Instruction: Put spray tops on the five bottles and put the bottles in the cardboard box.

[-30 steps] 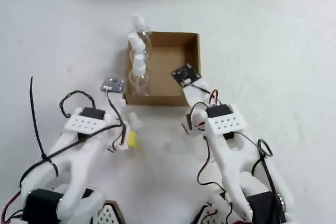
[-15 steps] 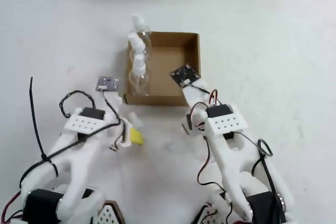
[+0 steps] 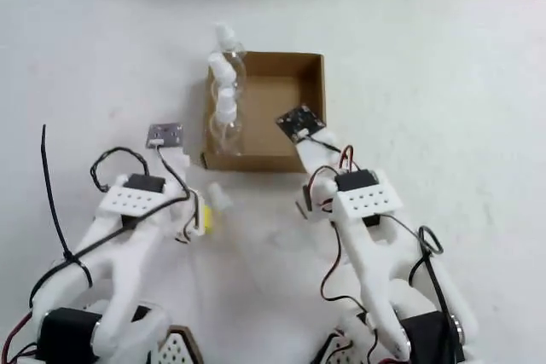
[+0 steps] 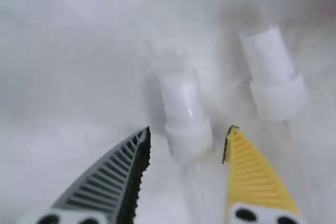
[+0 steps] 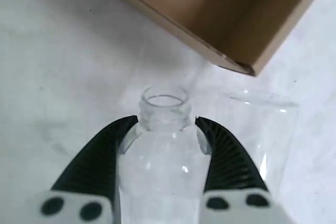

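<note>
Two white spray tops lie on the table; one [image 4: 185, 121] sits between the open fingers of my left gripper [image 4: 186, 132], the other [image 4: 273, 77] lies just beyond the yellow finger [image 4: 252, 177]. From above, a spray top [image 3: 219, 198] shows beside the left gripper [image 3: 205, 215]. My right gripper [image 5: 165, 129] is shut on a clear bottle [image 5: 163, 150] with an uncapped neck, just in front of the cardboard box [image 5: 220, 14]. A second clear bottle [image 5: 262, 129] stands beside it. Several bottles with tops [image 3: 226, 100] lie along the left wall of the cardboard box [image 3: 311, 83].
The right arm [image 3: 363, 198] stands close to the box's near wall. White tabletop [image 3: 426, 83] stretches wide to the right of the box and to its left [image 3: 102, 66]. Loose cables hang around both arms.
The left arm's wrist has swung a little to the left and its yellow finger shifted with it, beside the spray top. The right arm has stayed still.
</note>
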`<control>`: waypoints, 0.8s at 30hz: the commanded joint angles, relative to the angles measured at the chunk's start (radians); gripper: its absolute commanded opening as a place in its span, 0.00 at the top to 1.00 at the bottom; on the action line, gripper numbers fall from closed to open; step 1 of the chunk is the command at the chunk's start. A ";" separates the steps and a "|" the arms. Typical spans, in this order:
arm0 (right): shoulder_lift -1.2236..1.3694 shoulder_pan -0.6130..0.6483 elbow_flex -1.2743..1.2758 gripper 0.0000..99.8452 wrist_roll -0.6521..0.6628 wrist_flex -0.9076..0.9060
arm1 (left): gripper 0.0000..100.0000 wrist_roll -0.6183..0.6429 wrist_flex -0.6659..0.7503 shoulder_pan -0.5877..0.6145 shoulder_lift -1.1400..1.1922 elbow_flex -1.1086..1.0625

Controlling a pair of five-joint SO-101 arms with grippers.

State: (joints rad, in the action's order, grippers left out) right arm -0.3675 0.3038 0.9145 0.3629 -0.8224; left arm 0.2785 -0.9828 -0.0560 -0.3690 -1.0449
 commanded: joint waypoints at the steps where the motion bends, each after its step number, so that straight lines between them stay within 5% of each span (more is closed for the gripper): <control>1: -0.033 -0.005 -0.009 0.98 0.011 0.015 | 0.77 0.014 0.025 0.007 -0.001 0.049; 10: -0.033 -0.004 -0.009 0.98 0.011 0.015 | 0.77 0.083 0.049 -0.044 0.171 0.097; 16: -0.033 -0.004 -0.009 0.98 0.011 0.015 | 0.99 0.081 0.054 -0.051 0.193 0.107; 18: -0.033 -0.002 -0.009 0.98 0.011 0.015 | 0.96 0.078 0.048 -0.051 0.193 0.106; 24: -0.033 -0.002 -0.009 0.98 0.012 0.015 | 0.98 -0.063 0.009 -0.048 0.191 0.115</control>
State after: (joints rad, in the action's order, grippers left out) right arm -0.3675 0.3053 0.9145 0.3629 -0.8224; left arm 0.2708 -0.9413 -0.1112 -0.2079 -0.9574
